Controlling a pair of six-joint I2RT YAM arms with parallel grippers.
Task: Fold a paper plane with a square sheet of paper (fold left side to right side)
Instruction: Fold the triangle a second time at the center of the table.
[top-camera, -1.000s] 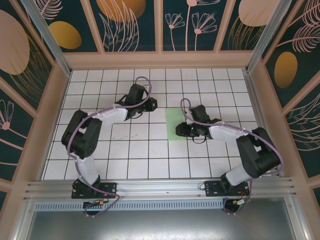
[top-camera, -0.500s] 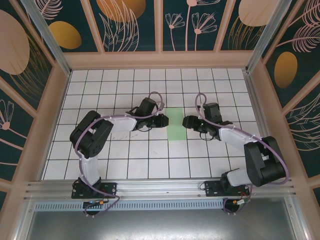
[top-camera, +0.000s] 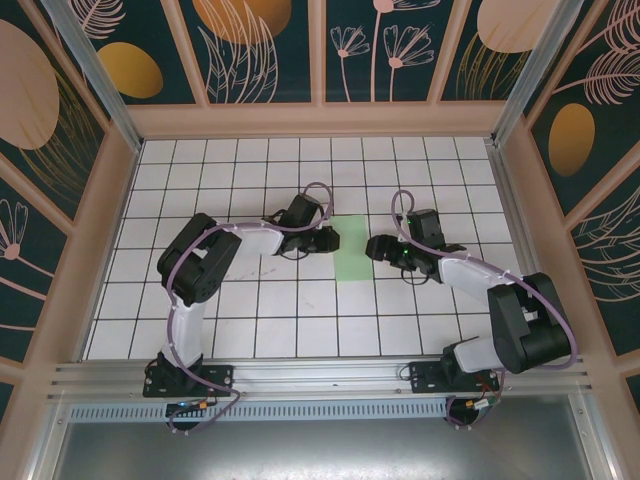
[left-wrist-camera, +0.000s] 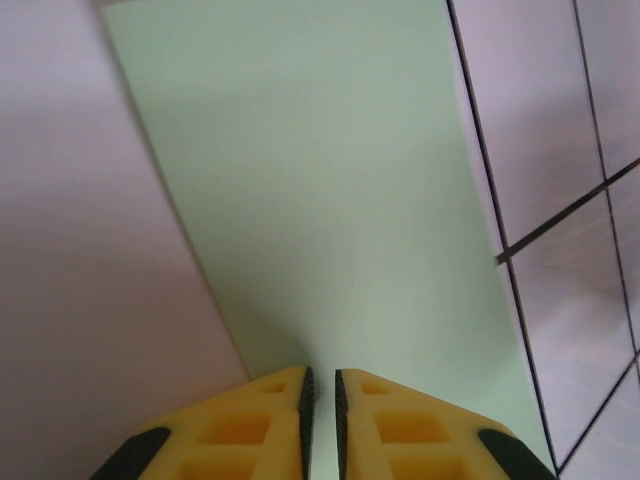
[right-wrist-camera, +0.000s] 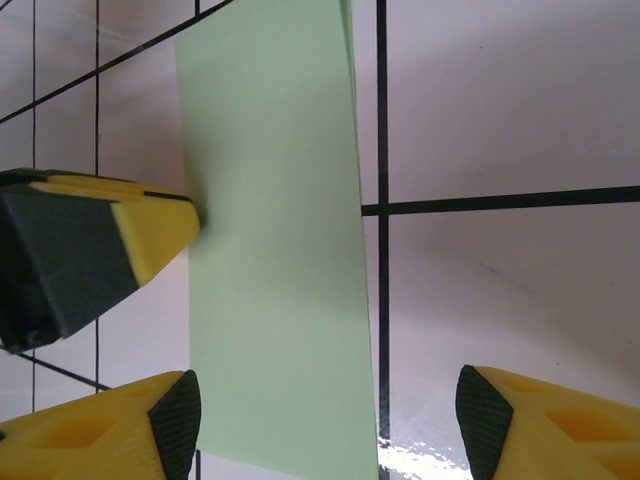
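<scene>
The paper (top-camera: 352, 248) lies flat on the white tiled worktop (top-camera: 250, 310), just off its centre toward 3 o'clock. It is a pale green strip with its long sides running from 12 to 6 o'clock. From above it reads as a plain rectangle, narrower than it is long, and the face that is up is plain green. The two arms reach in from either side of it. The left gripper (top-camera: 331, 240) sits at the strip's 9 o'clock edge. In its own wrist view its yellow fingers (left-wrist-camera: 265, 425) stand almost together, a thin slit between them, and the green sheet spreads away from their tips toward 12 o'clock. In the right wrist view that same yellow tip touches the paper's 9 o'clock edge, though I cannot tell whether it pinches the sheet or merely rests against it. The right gripper (top-camera: 376, 247) is just beside the strip's 3 o'clock edge, with its fingers (right-wrist-camera: 120, 435) spread wide apart and gripping nothing; the paper lies flat below them. In that view the paper's 3 o'clock edge runs close along a dark tile line (right-wrist-camera: 381, 120), and the near end of the strip falls between the two spread fingers.
</scene>
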